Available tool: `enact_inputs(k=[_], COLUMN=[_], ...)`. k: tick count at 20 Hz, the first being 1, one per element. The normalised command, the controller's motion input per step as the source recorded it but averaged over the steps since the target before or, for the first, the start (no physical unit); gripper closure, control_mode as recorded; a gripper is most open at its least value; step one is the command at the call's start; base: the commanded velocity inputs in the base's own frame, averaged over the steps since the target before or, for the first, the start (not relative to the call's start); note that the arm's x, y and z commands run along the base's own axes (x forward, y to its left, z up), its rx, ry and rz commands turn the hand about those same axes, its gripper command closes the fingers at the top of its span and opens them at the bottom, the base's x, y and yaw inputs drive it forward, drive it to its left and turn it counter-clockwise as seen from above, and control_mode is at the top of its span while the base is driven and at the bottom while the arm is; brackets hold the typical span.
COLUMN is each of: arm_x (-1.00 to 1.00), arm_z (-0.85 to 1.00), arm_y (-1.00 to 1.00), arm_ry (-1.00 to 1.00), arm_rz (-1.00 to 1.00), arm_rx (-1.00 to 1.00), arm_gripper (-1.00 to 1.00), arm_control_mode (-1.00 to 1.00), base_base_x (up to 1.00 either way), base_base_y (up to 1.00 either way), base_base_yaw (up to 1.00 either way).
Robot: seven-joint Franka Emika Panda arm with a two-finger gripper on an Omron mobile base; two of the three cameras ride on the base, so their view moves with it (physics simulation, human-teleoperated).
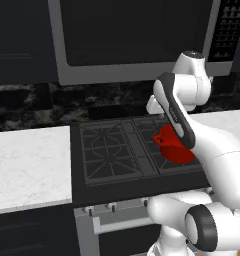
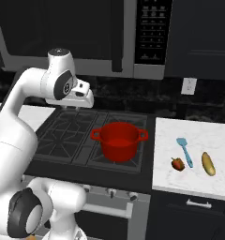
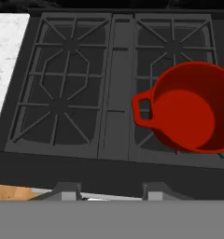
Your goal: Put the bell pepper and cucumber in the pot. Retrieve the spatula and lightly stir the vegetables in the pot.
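One pot (image 2: 119, 140), one spatula (image 2: 183, 151), perhaps two vegetables (image 2: 207, 163).

White arm folded high, elbow raised, wrist bent forward, hand (image 2: 81, 96) level and pointing down, gripper (image 3: 113, 192) fingertips apart — nothing between them

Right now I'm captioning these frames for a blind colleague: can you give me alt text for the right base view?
An empty red pot sits on the black stove, with the white arm raised over the burners to its left. On the white counter to the right lie a light-blue spatula, a small red vegetable and a yellowish one.
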Motion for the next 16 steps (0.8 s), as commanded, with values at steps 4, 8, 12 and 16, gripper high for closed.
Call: enact_inputs(k=[4, 8, 12, 16], arm_x=[0.00, 0.00, 0.00, 0.00], arm_z=[0.00, 0.00, 0.00, 0.00], arm_y=[-0.01, 0.00, 0.00, 0.00], arm_ry=[0.00, 0.00, 0.00, 0.00], arm_rz=[0.00, 0.00, 0.00, 0.00], arm_rx=[0.00, 0.00, 0.00, 0.00], arm_gripper=[-1.00, -1.00, -1.00, -1.00], arm_control_mode=[1.00, 1.00, 1.00, 1.00], base_base_x=[-0.08, -0.23, -0.12, -0.05], base_base_y=[-0.26, -0.84, -0.90, -0.76], base_base_yaw=[0.00, 0.00, 0.00, 0.00])
